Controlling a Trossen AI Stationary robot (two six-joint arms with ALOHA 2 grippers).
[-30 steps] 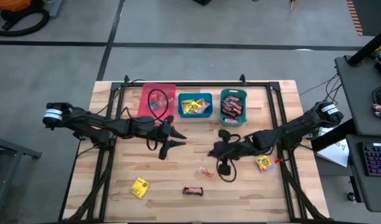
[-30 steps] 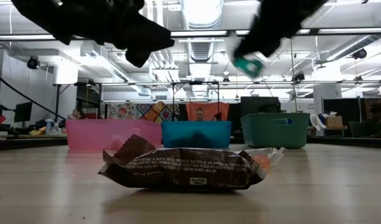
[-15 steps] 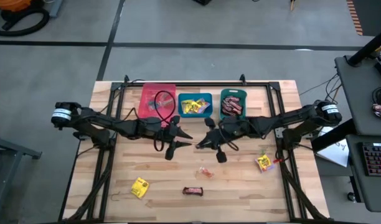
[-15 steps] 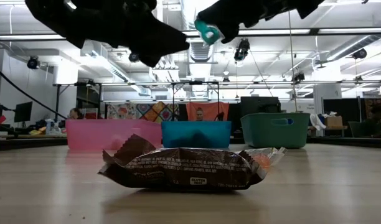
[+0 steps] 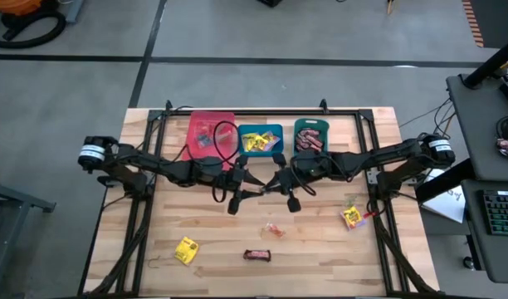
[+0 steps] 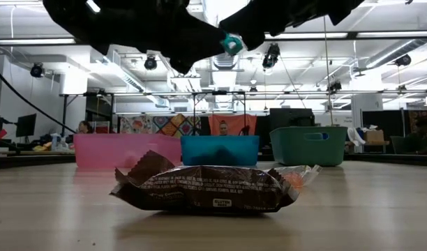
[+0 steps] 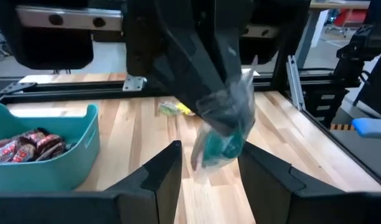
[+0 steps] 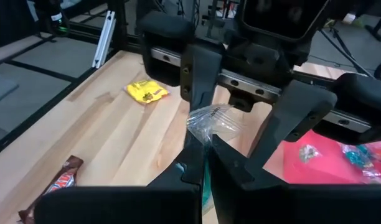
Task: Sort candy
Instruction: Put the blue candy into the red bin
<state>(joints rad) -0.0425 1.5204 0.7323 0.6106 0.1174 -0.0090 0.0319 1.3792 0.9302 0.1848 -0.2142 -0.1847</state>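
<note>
Nearest in the low view: brown bar point(image 6: 203, 189), crinkled foil wrapper, flat on the wood table point(image 5: 146, 249), long axis left-right; above mid-table, right gripper point(image 8: 203, 163) clamped on a clear-wrapped teal candy point(image 7: 223, 140), hanging lengthwise downward; left gripper point(image 7: 209, 163) fingers apart, either side of it; beyond: pink bin point(image 5: 201, 133), blue bin point(image 5: 275, 129), teal bin point(image 5: 323, 124).

Dark jointed arms point(image 5: 163, 169) with looping black cables.
</note>
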